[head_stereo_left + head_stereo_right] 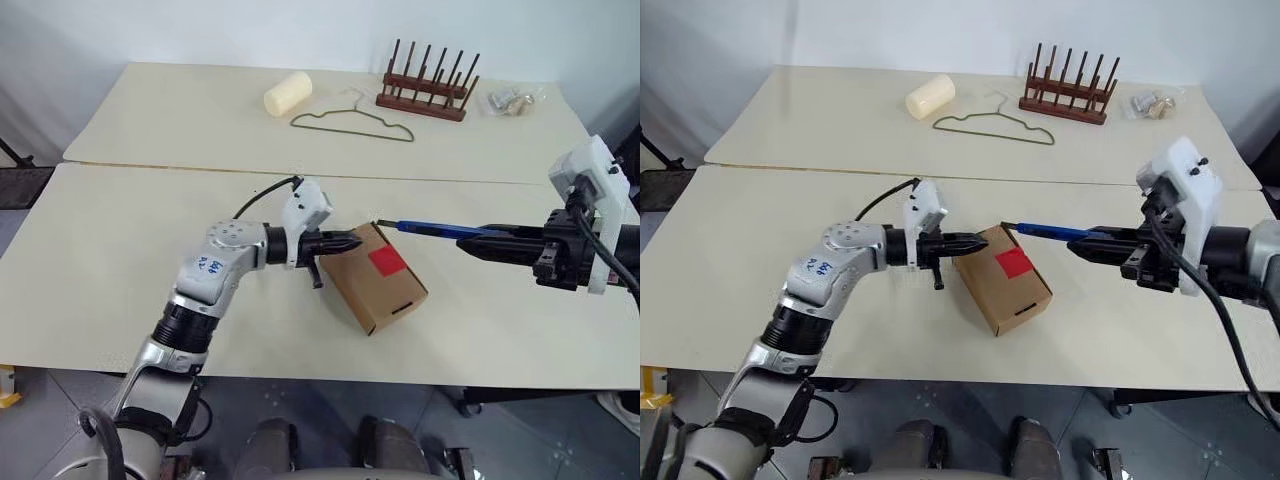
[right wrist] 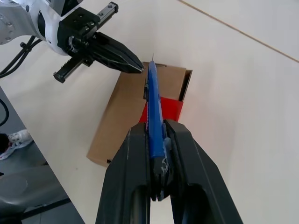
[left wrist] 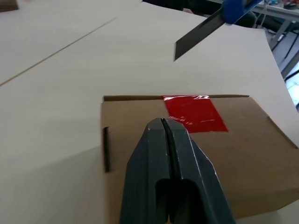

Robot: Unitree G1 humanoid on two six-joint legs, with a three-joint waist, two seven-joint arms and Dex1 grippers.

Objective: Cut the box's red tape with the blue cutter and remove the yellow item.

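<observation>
The brown box point(image 1: 375, 280) lies closed on the near table, with the red tape point(image 1: 387, 261) across its flap seam. My left gripper point(image 1: 356, 241) is shut and empty, its tip over the box's left top edge, just short of the tape point(image 3: 196, 112). My right gripper point(image 1: 470, 243) is shut on the blue cutter point(image 1: 440, 230). The cutter lies level, pointing left, and its bare blade tip point(image 1: 380, 223) hangs just above the box's far edge. In the right wrist view the cutter point(image 2: 154, 112) points at the box point(image 2: 126, 116). The yellow item is in sight.
On the far table lie a pale cream roll point(image 1: 287, 92), a wire hanger point(image 1: 352, 124), a dark wooden peg rack point(image 1: 425, 88) and a small clear bag point(image 1: 512, 100). A seam separates the two tables behind the box.
</observation>
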